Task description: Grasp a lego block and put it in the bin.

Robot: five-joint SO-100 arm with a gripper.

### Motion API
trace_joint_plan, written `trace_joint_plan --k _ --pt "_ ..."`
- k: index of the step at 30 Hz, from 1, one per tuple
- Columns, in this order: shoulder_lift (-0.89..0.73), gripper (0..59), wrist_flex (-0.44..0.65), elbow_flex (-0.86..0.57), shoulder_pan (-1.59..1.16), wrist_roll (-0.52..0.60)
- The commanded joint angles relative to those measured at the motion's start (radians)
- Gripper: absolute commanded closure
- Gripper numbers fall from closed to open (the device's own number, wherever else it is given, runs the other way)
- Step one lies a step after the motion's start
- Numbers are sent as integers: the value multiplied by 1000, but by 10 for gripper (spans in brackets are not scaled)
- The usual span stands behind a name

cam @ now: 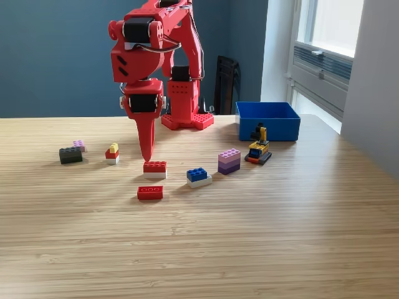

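Now we see the gripper (pixel 148 156) poised just above the red-and-white lego block (pixel 154 169) mid-table, claw partly open; the bin (pixel 267 121) sits near the table's far edge.

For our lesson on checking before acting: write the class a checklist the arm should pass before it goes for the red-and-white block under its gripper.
1. Gripper above the red-and-white block: ok, tip sits just over its left end in the exterior view.
2. Jaws open wide enough: cannot tell, they look like one point from this angle.
3. Block free of neighbours: ok, the flat red block and the blue-and-white block lie apart from it.
4. Bin reachable: ok, beside the arm's base.
5. Path to the bin: not ok, the purple block and the yellow-and-black model stand between.
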Motion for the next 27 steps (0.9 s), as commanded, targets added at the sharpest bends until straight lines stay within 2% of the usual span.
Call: trace_joint_plan --k 1,14,16,21,24,27 --pt "-32 346 -2 -78 -23 11" --pt "-181 366 -2 -184 -57 43" --pt "-207 394 0 -201 -61 44" --pt "-249 585 2 -225 -66 58" --pt "-250 585 6 -227 -67 69" --pt "-242 586 60 -262 -72 91"
